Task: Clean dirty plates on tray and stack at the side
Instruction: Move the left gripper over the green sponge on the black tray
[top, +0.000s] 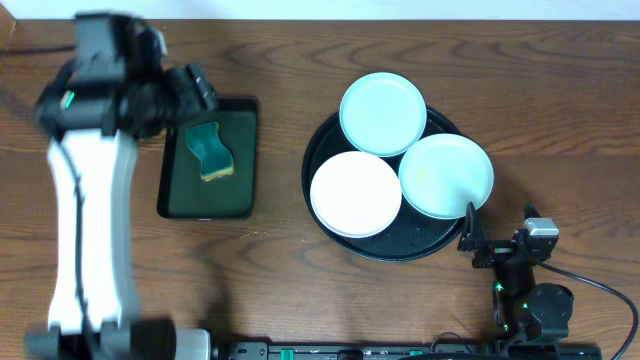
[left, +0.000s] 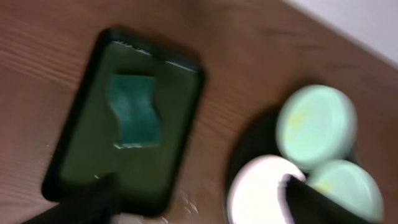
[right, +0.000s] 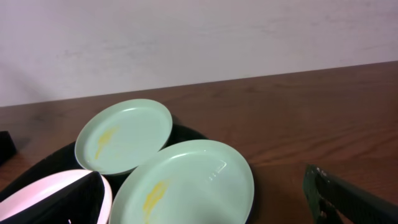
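Three plates lie on the round black tray (top: 420, 237): a pale blue one (top: 383, 112) at the back, a white one (top: 356, 193) front left and a mint one (top: 446, 175) on the right. In the right wrist view both mint plates (right: 124, 137) (right: 186, 180) carry a yellow smear. My right gripper (top: 495, 240) stands open at the tray's front right edge, just short of the near mint plate. At the far left my left gripper (top: 200, 95) hovers open and holds nothing, over the back corner of the green tray. In its blurred view the plates (left: 317, 127) lie to the right.
A dark green rectangular tray (top: 240, 190) left of the round one holds a teal wavy sponge (top: 210, 150). The left arm's white links run down the table's left side. The right arm's base and cable sit at the front right edge.
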